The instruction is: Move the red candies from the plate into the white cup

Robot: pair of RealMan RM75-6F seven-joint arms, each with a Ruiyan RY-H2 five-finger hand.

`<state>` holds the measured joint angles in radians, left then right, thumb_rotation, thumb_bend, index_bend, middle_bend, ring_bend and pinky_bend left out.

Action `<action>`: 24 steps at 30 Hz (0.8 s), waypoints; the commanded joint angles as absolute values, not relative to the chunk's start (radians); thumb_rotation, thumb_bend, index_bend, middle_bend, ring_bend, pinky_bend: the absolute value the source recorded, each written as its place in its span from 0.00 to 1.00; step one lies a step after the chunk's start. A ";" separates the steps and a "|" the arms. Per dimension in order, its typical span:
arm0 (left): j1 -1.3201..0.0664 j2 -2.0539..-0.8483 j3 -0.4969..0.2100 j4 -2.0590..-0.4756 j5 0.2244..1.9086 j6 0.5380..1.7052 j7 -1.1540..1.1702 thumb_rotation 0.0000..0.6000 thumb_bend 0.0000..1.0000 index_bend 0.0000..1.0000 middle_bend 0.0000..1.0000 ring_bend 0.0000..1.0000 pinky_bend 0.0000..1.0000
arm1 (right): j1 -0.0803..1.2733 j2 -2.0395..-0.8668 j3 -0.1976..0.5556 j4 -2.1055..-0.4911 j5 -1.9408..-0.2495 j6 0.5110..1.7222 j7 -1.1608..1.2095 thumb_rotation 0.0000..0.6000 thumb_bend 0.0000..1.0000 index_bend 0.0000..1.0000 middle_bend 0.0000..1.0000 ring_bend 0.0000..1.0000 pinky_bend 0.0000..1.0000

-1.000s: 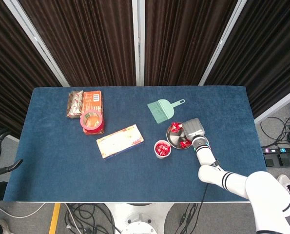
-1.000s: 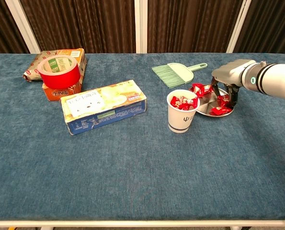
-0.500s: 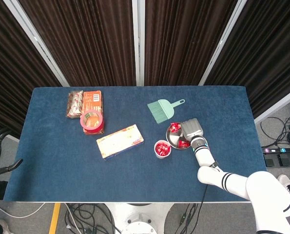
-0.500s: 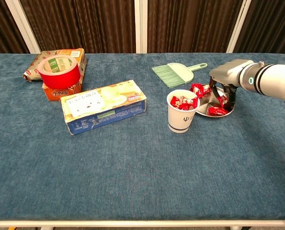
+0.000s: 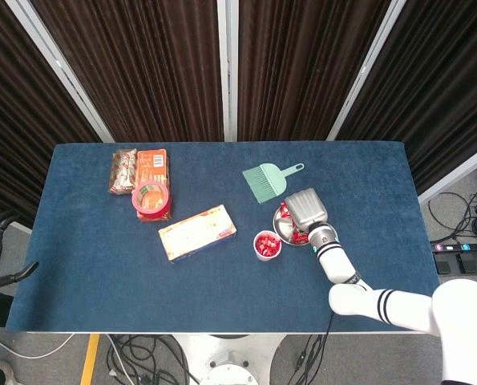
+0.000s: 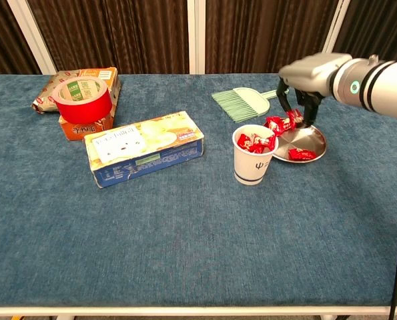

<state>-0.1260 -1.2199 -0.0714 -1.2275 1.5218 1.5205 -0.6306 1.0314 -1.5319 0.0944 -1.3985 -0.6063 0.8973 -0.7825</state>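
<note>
Candies (image 6: 279, 124) on plate (image 6: 311, 141), more already in white cup (image 6: 251, 163) just beside on counter (image 6: 185, 220). Wrappers light, crinkly, slippery; best pinched across middle or twisted end. Right hand (image 6: 297, 101) above plate, fingers down, pinching one red candy (image 6: 293, 118). Left hand unseen.

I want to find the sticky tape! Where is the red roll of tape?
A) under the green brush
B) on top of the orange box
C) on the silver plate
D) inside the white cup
B: the red roll of tape sits on top of the orange box at the far left of the blue table, well away from the white paper cup.
</note>
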 commanded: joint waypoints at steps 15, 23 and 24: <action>-0.118 -1.213 -0.070 -1.247 1.524 1.534 -0.622 0.27 0.09 0.17 0.16 0.10 0.20 | 1.004 -1.446 0.083 -1.696 -0.821 0.984 -0.756 1.00 0.16 0.56 1.00 1.00 1.00; -0.115 -1.211 -0.071 -1.242 1.522 1.535 -0.631 0.27 0.09 0.17 0.16 0.10 0.20 | 1.008 -1.464 0.083 -1.674 -0.825 0.969 -0.748 1.00 0.05 0.53 1.00 1.00 1.00; -0.115 -1.211 -0.071 -1.241 1.522 1.536 -0.632 0.27 0.09 0.17 0.16 0.10 0.20 | 1.009 -1.464 0.084 -1.672 -0.825 0.968 -0.747 1.00 0.04 0.52 1.00 1.00 1.00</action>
